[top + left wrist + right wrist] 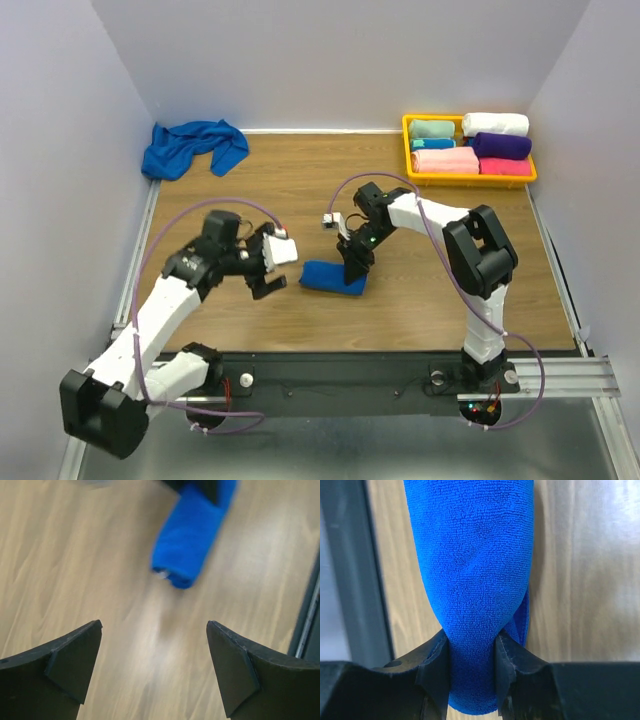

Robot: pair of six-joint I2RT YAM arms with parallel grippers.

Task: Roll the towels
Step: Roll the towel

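A rolled royal-blue towel lies on the wooden table near its middle. My right gripper is shut on its right end; in the right wrist view the fingers squeeze the roll between them. My left gripper is open and empty just left of the roll; the left wrist view shows the roll ahead of its spread fingers. A second royal-blue towel lies crumpled at the far left corner.
A yellow tray at the far right holds rolled teal, white, pink and purple towels. Grey walls close in the table on three sides. A metal rail runs along the near edge.
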